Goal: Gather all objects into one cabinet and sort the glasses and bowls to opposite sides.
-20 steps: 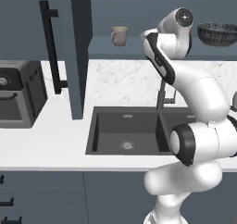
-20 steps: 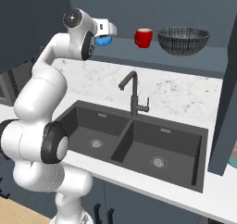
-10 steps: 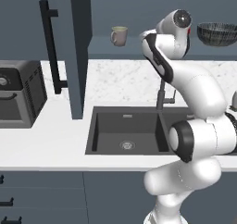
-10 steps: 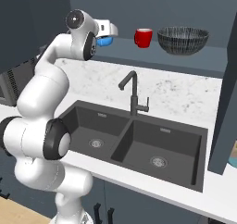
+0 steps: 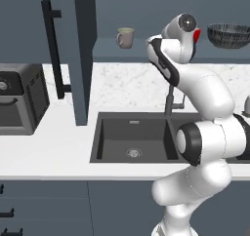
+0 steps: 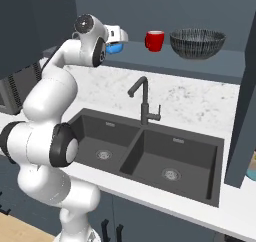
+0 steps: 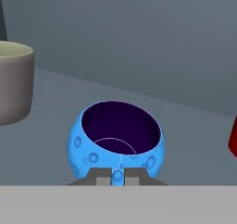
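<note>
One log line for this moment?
pincer: shut on blue cup handle | shelf: mug, red cup, mesh bowl | cabinet doors: open

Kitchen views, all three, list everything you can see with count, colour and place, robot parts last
Mug: one, beige, left on the cabinet shelf.
Blue cup: one, dark inside, between mug and red cup.
Red cup: one, left of the mesh bowl.
Mesh bowl: one, dark grey, right on shelf.
Cabinet doors: two, slate-blue, open, black bar handle.
Sink: one, dark, double basin.
Faucet: one, black.
Air fryer: one, dark, left counter.
Gripper: fingertips on the blue cup's handle.
</note>
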Robot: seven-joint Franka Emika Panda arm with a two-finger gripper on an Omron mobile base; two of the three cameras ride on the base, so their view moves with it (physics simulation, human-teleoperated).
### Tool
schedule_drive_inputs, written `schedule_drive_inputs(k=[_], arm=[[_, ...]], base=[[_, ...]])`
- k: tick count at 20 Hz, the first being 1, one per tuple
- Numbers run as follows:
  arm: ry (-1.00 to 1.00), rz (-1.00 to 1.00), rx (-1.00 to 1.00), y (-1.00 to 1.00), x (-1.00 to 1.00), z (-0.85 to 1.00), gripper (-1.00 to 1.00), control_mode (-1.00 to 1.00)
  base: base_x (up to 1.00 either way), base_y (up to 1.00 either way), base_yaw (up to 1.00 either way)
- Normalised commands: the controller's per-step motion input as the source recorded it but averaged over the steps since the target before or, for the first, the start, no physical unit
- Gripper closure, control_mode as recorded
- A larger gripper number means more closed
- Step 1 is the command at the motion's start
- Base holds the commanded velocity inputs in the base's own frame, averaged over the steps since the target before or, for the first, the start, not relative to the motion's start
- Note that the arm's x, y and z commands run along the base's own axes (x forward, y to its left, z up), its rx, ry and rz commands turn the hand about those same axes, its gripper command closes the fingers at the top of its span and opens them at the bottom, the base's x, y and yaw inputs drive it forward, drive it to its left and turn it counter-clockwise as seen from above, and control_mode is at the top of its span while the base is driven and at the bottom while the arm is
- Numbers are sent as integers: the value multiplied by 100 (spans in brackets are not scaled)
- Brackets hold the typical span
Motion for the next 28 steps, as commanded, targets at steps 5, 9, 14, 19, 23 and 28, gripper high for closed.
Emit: schedule_drive_inputs(k=[5,9,14,19,23,28], arm=[[0,0,0,0,19,-2,100,-100],[0,0,0,0,60,0,100,-100],[0,0,0,0,62,-6,100,-100],[0,0,0,0,27,-8,-100,-100],[0,0,0,-7,5,0,-100,-100],[0,0,0,-19,-56,0,-100,-100]], base=[[0,0,0],[0,0,0],[0,0,0],[0,0,0],[0,0,0],[0,0,0]])
